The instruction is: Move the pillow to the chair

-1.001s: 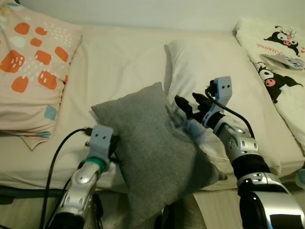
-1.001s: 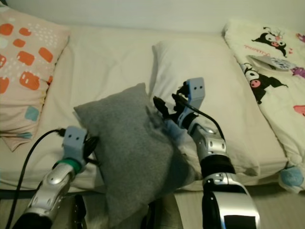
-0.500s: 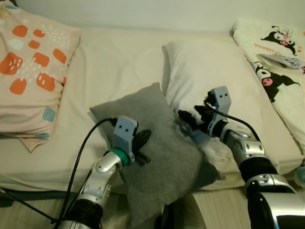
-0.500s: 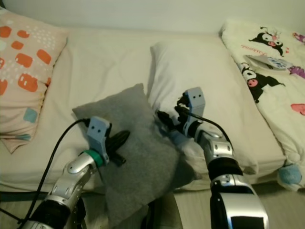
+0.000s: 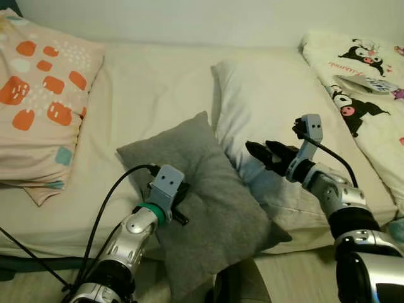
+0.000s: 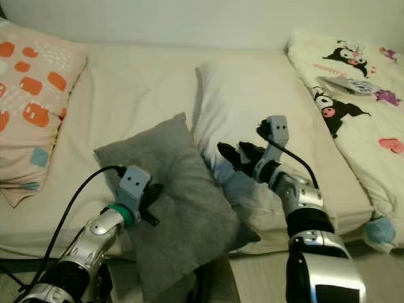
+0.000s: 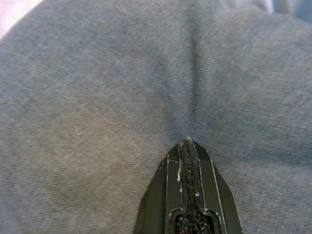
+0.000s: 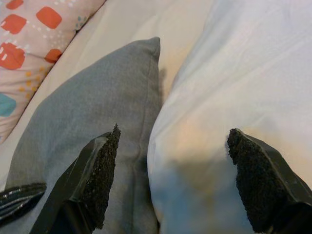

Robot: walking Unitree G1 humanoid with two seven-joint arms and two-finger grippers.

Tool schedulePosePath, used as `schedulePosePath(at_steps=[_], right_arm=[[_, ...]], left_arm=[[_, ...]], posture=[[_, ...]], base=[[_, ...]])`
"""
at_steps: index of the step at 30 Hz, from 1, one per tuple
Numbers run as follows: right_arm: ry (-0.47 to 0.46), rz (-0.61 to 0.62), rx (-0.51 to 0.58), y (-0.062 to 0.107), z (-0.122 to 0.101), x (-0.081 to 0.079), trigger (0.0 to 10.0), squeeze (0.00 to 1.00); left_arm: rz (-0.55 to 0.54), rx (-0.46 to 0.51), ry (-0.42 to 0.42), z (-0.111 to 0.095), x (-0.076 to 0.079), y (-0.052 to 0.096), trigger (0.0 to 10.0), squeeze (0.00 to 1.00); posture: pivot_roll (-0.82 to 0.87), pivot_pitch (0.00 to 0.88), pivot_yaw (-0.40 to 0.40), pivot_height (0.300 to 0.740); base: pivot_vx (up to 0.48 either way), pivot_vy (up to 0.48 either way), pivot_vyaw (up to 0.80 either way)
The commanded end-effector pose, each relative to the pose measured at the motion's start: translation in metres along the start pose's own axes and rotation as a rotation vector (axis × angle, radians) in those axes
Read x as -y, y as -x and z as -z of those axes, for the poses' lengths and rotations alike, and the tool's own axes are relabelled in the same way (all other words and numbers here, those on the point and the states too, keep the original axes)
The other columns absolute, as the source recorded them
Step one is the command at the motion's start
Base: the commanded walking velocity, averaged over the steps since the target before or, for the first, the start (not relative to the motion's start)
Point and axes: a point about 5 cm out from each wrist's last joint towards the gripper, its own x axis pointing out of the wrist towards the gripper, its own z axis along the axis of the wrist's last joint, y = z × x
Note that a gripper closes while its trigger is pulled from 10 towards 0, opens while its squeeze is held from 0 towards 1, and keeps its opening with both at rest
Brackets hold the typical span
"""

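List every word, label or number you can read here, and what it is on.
Red script on the cartoon-print bedding, beside the black-and-white character: too blurred to read.
Markings on the flat packet lying on that bedding: too small to read.
Nothing else carries text.

The bed [image 5: 158, 82] runs across the head camera's view. The throw pillow [image 5: 202, 196] lies at its near edge, toward 6 o'clock, its lower corner hanging off the mattress. A bed pillow [image 5: 278, 107] lies just beside it at 2 o'clock, edges touching. A patterned pillow [image 5: 44, 101] sits well apart at 10 o'clock, a cartoon-print blanket [image 5: 360, 82] at 2 o'clock by the right edge. The left gripper [image 5: 178, 201] rests on the throw pillow's 9 o'clock side; the right gripper [image 5: 265, 154] hovers over the bed pillow.
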Motion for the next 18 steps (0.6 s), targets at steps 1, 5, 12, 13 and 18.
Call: schedulePosePath(at_steps=[1, 5, 12, 13, 18], right_arm=[[0.001, 0.009, -0.030, 0.004, 0.006, 0.003, 10.0, 0.69], [0.001, -0.068, -0.082, 0.002, 0.009, -0.002, 10.0, 0.00], [-0.003, -0.280, -0.204, 0.002, 0.024, -0.023, 10.0, 0.00], [-0.005, -0.334, -0.231, 0.001, 0.028, -0.029, 10.0, 0.00], [0.026, -0.408, -0.301, -0.004, 0.041, -0.044, 10.0, 0.00]], left_arm=[[-0.052, -0.176, 0.006, 0.041, -0.007, 0.018, 10.0, 0.00], [-0.088, -0.204, 0.020, 0.056, -0.010, 0.030, 10.0, 0.00], [-0.141, -0.163, 0.046, 0.059, -0.012, 0.038, 10.0, 0.00], [-0.152, -0.150, 0.051, 0.059, -0.013, 0.039, 10.0, 0.00], [-0.168, -0.137, 0.055, 0.058, -0.014, 0.042, 10.0, 0.00]], posture=[[-0.07, 0.029, -0.032, 0.566], [-0.07, 0.033, -0.041, 0.566], [-0.06, 0.037, -0.054, 0.566], [-0.06, 0.039, -0.059, 0.566], [-0.05, 0.040, -0.066, 0.566]], base=[[0.000, 0.000, 0.00], [0.000, 0.000, 0.00], [0.000, 0.000, 0.00], [0.000, 0.000, 0.00], [0.000, 0.000, 0.00]])
